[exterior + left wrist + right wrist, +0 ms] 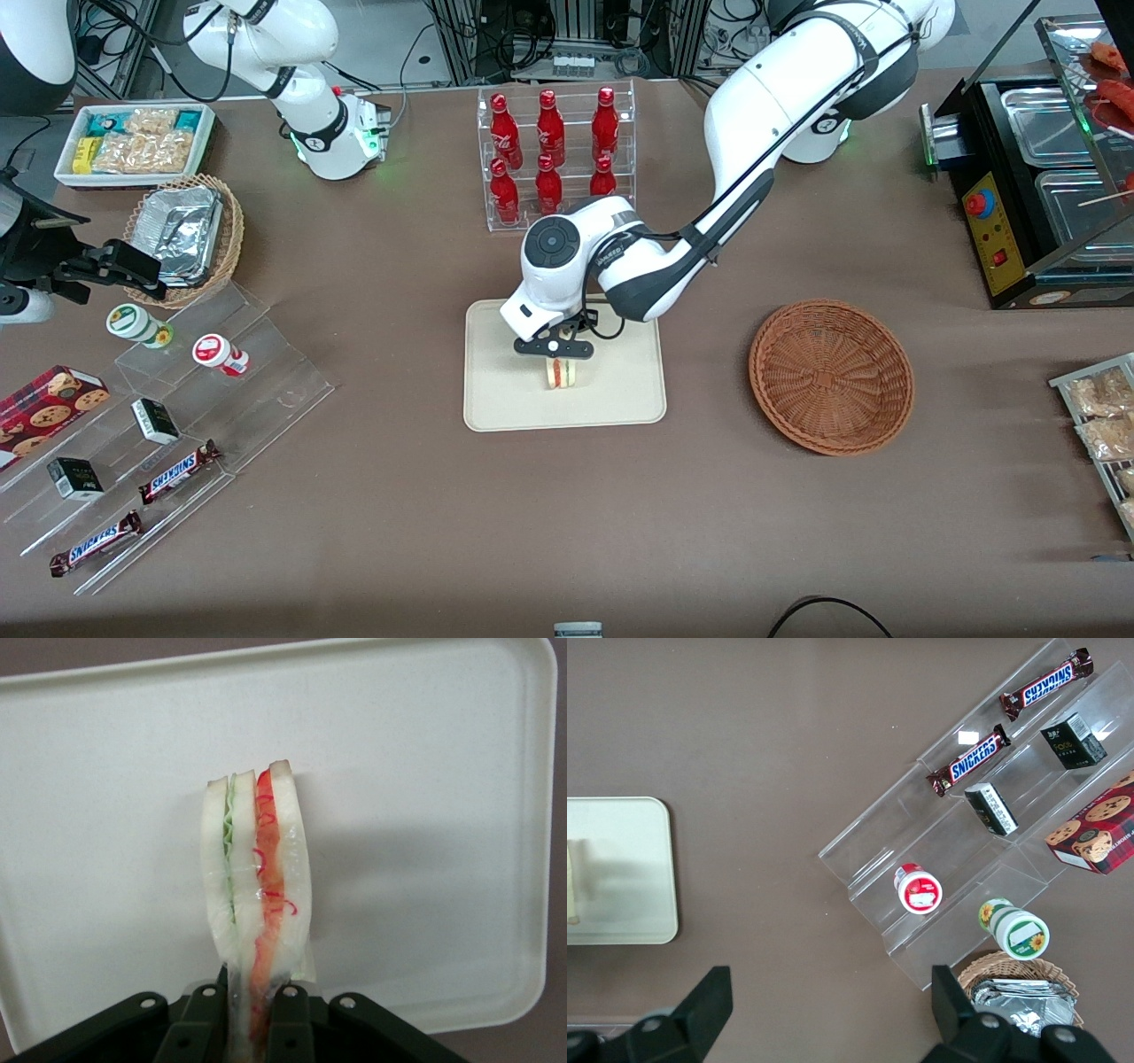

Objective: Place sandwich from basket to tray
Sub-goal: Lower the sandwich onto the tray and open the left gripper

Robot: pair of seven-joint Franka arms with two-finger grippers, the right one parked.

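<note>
The sandwich [257, 877] is made of white bread with a green layer and a red layer, and it is wrapped in clear film. It is pinched at one end by the gripper [555, 347] and is held over the middle of the cream tray [496, 399]. The brown basket [831, 376] is seen nearby.

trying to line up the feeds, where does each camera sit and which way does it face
Front view: high, facing the robots, looking down on the table; shows the left arm, gripper over the tray, empty basket.
Left wrist view: looks down past the fingers gripping the sandwich.
Right wrist view: looks down at a candy rack.
All share the tray.
</note>
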